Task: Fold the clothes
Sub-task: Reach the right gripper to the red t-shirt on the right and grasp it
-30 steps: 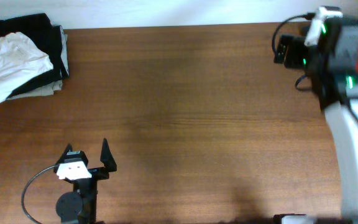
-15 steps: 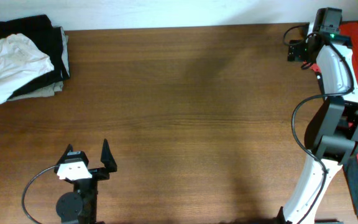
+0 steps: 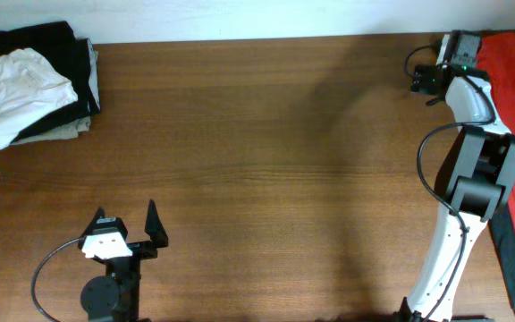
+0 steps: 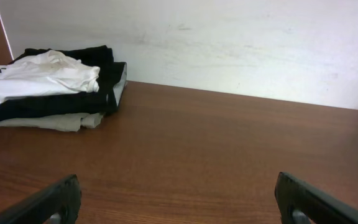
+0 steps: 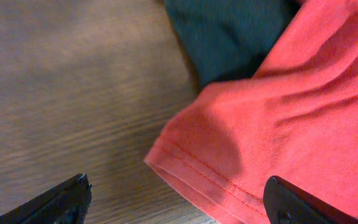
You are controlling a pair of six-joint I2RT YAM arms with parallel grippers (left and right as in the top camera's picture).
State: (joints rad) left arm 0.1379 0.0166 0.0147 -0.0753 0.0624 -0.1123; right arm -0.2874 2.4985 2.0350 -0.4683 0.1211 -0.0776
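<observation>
The wide brown table (image 3: pixel 266 161) is bare wood across its middle. A red shirt (image 5: pixel 278 112) lies at the far right edge, touching a dark cloth (image 5: pixel 229 37). Folded clothes (image 3: pixel 34 85) fill the far left corner. The right gripper (image 5: pixel 179 202) hangs over the shirt's hem, wide open, holding nothing. The left gripper (image 4: pixel 179 202) is wide open too, with nothing in it.

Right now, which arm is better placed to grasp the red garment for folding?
Right. The right end effector, open, hovers over the hem of the red garment at the right edge of the table. The left end effector, open, sits far from it, facing the folded pile.
</observation>
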